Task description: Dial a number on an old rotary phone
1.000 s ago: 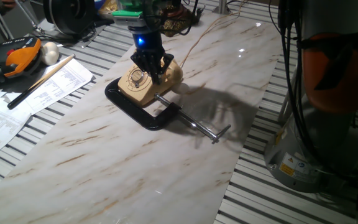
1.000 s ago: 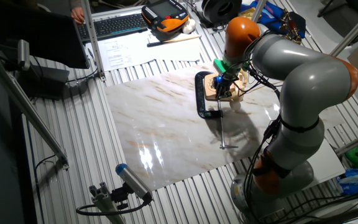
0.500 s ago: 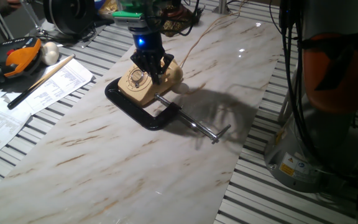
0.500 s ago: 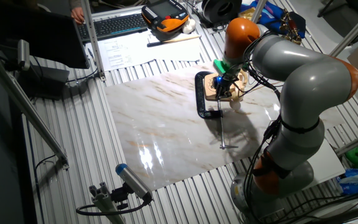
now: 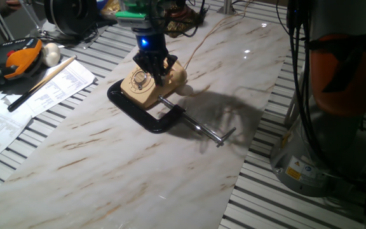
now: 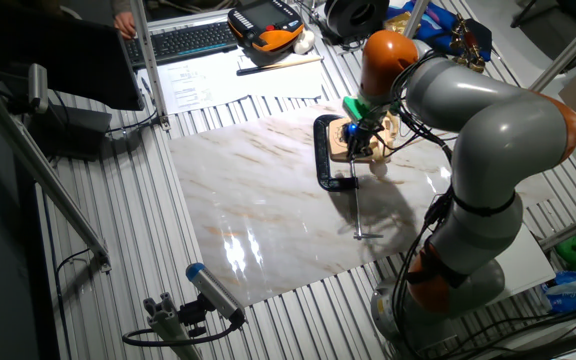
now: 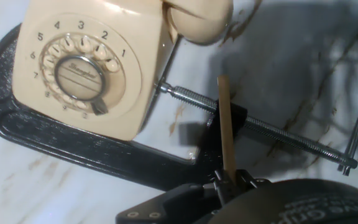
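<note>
The old rotary phone point(image 5: 146, 88) is cream-beige and sits on the marble slab, held in a black C-clamp point(image 5: 146, 118) whose steel screw rod point(image 7: 272, 132) presses its side. In the hand view the phone's dial point(image 7: 79, 70) is at the upper left and one handset end point(image 7: 197, 20) is at the top. My gripper point(image 5: 153, 69) hovers just over the phone, and it also shows in the other fixed view point(image 6: 358, 130). It is shut on a thin wooden stick point(image 7: 226, 127). The stick's tip lies over the screw rod, to the right of the phone body and off the dial.
Printed papers point(image 5: 24, 98), a long wooden rod point(image 5: 43, 81), a white ball point(image 5: 51, 55) and an orange-black pendant point(image 5: 18, 56) lie left of the slab. A keyboard point(image 6: 183, 40) is at the back. The arm's base point(image 5: 335, 95) stands at the right. The phone's thin cord point(image 5: 205, 35) runs to the back.
</note>
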{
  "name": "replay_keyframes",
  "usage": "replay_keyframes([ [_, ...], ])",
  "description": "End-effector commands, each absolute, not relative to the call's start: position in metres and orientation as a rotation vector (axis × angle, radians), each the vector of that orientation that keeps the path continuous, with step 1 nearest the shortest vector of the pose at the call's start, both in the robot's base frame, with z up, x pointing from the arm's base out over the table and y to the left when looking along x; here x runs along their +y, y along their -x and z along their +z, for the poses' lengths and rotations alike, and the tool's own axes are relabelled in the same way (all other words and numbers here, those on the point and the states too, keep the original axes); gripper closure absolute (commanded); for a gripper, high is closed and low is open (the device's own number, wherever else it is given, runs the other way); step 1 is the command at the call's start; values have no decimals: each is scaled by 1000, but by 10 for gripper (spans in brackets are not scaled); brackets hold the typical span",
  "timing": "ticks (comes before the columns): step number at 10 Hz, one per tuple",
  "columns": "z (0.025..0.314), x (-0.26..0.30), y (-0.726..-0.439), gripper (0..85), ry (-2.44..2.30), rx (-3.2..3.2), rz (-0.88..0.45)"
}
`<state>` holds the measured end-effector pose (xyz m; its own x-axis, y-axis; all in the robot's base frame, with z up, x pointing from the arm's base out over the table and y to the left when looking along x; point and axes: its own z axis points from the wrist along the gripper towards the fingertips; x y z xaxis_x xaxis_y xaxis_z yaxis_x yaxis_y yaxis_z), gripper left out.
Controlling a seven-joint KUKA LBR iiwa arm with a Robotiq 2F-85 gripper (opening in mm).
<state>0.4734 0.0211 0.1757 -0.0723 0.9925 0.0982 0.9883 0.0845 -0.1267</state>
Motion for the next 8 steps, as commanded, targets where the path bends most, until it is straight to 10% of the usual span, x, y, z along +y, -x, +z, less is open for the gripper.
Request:
replay_keyframes([
  [1,177,21,-484,850,2032,-2191,51],
  [8,170,13,-542,850,2007,-2205,51],
])
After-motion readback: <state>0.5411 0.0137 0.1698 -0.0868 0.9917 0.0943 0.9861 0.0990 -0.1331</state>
